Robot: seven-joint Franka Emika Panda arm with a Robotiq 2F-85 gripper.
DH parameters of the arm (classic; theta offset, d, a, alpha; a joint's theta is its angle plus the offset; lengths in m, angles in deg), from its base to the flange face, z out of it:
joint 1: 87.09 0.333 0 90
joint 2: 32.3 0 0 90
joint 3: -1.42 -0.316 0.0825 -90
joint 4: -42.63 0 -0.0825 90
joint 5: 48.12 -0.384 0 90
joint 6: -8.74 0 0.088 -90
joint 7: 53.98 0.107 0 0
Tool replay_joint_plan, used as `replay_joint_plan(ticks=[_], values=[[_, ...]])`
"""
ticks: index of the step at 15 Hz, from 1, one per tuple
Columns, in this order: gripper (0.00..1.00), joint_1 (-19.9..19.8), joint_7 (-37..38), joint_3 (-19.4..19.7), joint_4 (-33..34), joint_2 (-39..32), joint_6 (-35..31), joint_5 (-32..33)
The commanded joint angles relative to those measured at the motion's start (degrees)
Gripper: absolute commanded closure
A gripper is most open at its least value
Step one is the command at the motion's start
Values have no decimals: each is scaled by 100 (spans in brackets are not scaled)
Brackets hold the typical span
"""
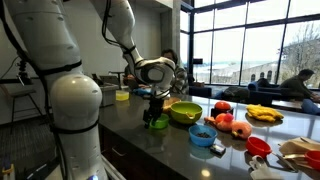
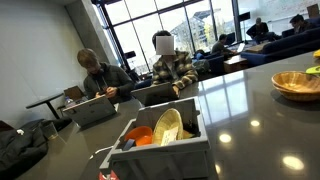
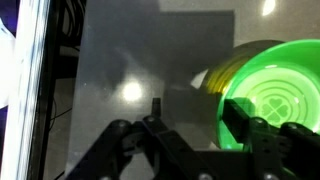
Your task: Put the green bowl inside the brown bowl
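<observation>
The small bright green bowl (image 1: 157, 123) stands upright; the shallow tan-brown bowl (image 2: 297, 84) sits upright on the dark counter (image 2: 250, 125).

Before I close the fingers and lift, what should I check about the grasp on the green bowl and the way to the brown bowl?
1. Gripper open: ok, there is a wide gap in the wrist view.
2. Green bowl rim between the fingers: ok, one is over the bowl's inside, the other outside over the counter.
3. Finger depth against the rim: cannot tell.
4. Clearance from the large yellow-green bowl: cannot tell, it sits right beside the green bowl.
5. Brown bowl upright on the counter: ok.
6. Free path between the two bowls: ok, it looks open in the exterior view that shows both.
</observation>
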Motion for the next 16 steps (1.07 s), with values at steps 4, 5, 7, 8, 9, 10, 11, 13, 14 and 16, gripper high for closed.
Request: replay_joint_plan(ticks=[4, 5, 7, 8, 9, 10, 11, 13, 14, 16], values=[[87, 0, 154, 137, 18, 23, -19, 131], [94, 0, 149, 150, 20, 25, -20, 127], [100, 3, 143, 170, 30, 37, -15, 108], [99, 9, 131, 170, -34, 127, -40, 92], [97, 13, 125, 171, -54, 150, -58, 80], [99, 8, 144, 163, -74, 211, -52, 105], [97, 0, 168, 151, -110, 334, -50, 144], [98, -57, 260, 96, -115, 707, 49, 379], [100, -107, 314, 64, -103, 943, 123, 571], [99, -202, 428, 2, -74, 1390, 295, 968]])
